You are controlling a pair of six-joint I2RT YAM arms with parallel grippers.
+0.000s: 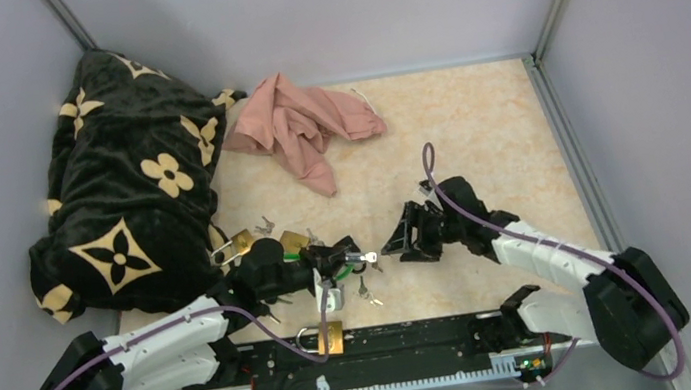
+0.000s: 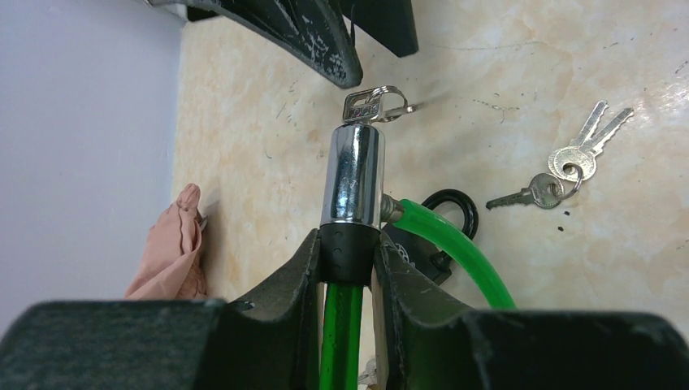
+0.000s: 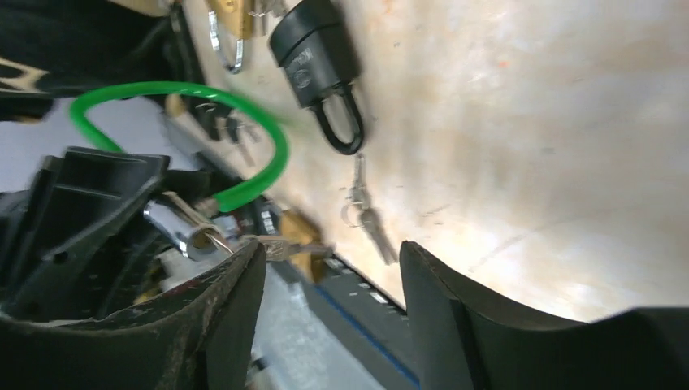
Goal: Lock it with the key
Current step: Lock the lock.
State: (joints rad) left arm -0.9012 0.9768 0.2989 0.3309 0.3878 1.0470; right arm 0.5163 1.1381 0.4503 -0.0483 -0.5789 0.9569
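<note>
grippers first: left gripper (image 2: pixel 348 248) is pinching the black collar of the cable lock (image 2: pixel 352 175), holding its chrome barrel out toward the right. right gripper (image 3: pixel 329 256) has its fingers spread with nothing between them, just right of the barrel's end.

on the table (image 1: pixel 474 128) the biggest thing is a black patterned cushion (image 1: pixel 128 183) at far left, then a pink cloth (image 1: pixel 297 126) at the far middle, both well apart from the work. the lock's green cable (image 2: pixel 455 244) loops away behind the barrel. a black padlock (image 3: pixel 313 61) lies beside that loop, and a brass padlock (image 1: pixel 325 337) sits at the near edge. smallest: the key (image 2: pixel 370 104) stands in the barrel's end, and a bunch of spare keys (image 2: pixel 569 166) lies loose nearby.

risk, as i judge it: the key is small and sits almost against one right finger, so an off-centre close could knock it sideways or drag it out. a turn would also twist the barrel in the left grip, which holds only the collar. if that slips, the lock spins and nothing locks. whether it is already locked i cannot tell.
</note>
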